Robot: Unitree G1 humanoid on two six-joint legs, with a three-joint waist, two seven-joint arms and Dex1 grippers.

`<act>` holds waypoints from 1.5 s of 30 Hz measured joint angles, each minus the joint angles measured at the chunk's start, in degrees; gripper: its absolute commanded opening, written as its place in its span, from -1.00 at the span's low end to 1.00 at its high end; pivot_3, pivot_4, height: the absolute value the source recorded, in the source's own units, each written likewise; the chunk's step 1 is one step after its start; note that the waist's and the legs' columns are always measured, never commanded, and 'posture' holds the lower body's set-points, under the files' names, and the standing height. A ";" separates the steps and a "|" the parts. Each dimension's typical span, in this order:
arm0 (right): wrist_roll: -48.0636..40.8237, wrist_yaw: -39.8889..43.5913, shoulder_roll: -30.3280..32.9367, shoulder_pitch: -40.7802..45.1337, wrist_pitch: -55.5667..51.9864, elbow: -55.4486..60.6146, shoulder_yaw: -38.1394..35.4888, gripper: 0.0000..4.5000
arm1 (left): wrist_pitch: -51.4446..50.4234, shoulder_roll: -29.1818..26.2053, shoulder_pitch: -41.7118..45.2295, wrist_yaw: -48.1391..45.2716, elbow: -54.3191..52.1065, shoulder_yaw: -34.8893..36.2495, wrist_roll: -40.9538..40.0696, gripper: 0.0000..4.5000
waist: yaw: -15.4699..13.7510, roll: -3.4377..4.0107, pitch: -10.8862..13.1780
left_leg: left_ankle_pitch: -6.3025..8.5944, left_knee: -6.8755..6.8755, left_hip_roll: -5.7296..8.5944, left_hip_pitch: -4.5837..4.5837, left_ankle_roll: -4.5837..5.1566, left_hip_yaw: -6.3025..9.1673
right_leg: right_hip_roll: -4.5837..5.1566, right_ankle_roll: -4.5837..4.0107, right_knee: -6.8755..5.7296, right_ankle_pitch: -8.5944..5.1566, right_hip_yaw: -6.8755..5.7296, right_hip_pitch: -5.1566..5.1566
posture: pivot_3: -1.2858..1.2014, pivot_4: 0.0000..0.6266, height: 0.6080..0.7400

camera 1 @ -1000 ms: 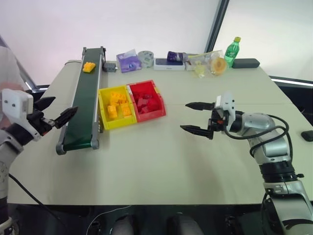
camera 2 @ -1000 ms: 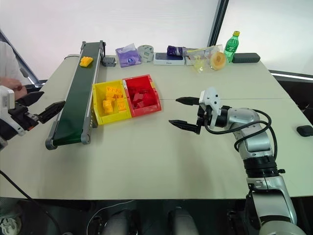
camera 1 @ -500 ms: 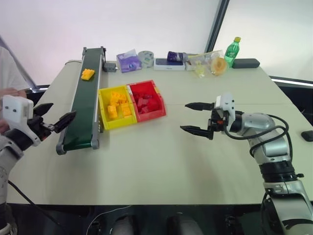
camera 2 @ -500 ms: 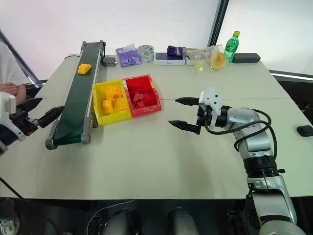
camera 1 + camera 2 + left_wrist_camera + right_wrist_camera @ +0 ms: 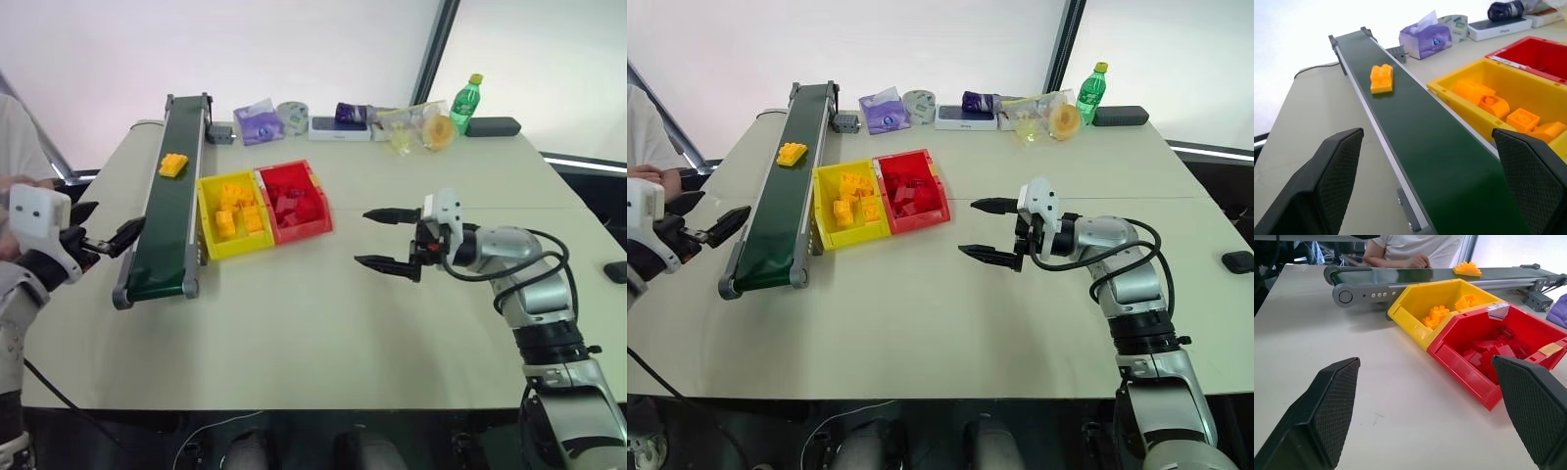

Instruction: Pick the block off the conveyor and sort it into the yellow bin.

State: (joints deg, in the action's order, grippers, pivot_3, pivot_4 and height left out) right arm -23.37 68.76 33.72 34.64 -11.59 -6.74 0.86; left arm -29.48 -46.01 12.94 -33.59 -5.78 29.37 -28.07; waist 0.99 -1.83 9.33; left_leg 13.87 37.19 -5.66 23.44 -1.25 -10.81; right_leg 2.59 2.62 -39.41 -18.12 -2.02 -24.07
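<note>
Block (image 5: 173,164) lies on the belt (image 5: 168,225), far half. Yellow bin (image 5: 208,245) adjoins the belt, red bin (image 5: 318,221) beside it. Left gripper (image 5: 102,227) spread beside the belt's near end; right gripper (image 5: 384,238) spread, empty, above the table (image 5: 313,323).

A broad beige rectangular table (image 5: 323,323) with a matte top occupies the room. Behind it stands a pale white wall (image 5: 294,49), evenly and brightly lit. A dark slanted post (image 5: 431,49) divides that wall from a bright white panel (image 5: 549,59) at the right.
</note>
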 measured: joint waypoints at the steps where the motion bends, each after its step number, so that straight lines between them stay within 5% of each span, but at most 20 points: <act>1: -0.01 -0.10 -0.03 0.00 -0.08 0.09 0.00 1.00 | 0.03 0.00 0.93 0.05 0.84 -0.74 0.31 0.98 | -0.06 0.00 0.00 | 0.00 0.00 0.00 0.00 0.00 0.00 | 0.00 0.00 0.00 0.00 0.00 0.00 | 0.03 -0.52 1.00; 16: 0.00 -0.22 -0.06 0.66 -0.09 0.36 0.44 1.00 | -0.41 2.20 16.52 1.03 18.58 -8.55 3.17 0.98 | -0.05 0.00 0.00 | 0.00 0.04 0.07 0.01 0.00 -0.04 | -0.07 0.01 -0.01 0.01 -0.01 -0.02 | 0.03 -0.52 1.00; 35: 0.01 -1.00 0.03 -0.12 -0.08 1.07 0.43 1.00 | -5.68 1.96 21.57 -1.47 25.94 -16.24 8.64 0.98 | 0.02 0.00 0.00 | 0.00 0.06 0.09 0.02 0.00 -0.05 | -0.09 0.02 -0.04 0.01 -0.01 -0.03 | 0.03 -0.52 1.00; 42: 0.00 -1.17 0.00 -0.18 -0.09 1.70 0.42 1.00 | -7.33 0.85 21.05 -3.43 24.93 -17.38 9.43 -0.42 | -0.18 0.00 0.00 | 0.00 0.13 0.09 0.02 0.00 -0.05 | -0.08 0.02 -0.09 0.01 -0.02 -0.02 | 0.03 -0.52 1.00; 45: 0.00 -1.24 0.00 -0.35 -0.09 1.82 0.42 1.00 | -7.19 0.85 21.05 -3.52 24.92 -17.33 9.99 -0.41 | -0.18 0.00 0.00 | 0.00 0.16 0.10 0.02 0.00 -0.04 | -0.08 0.02 -0.13 0.01 -0.02 -0.02 | 0.03 -0.52 1.00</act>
State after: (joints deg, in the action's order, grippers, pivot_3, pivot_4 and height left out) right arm -23.38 67.52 33.73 34.28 -11.68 -4.92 1.28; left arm -36.67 -45.15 34.00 -37.11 19.14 12.04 -18.09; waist 0.82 -1.83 9.33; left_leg 13.87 37.34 -5.57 23.46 -1.25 -10.84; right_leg 2.51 2.64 -39.54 -18.12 -2.04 -24.09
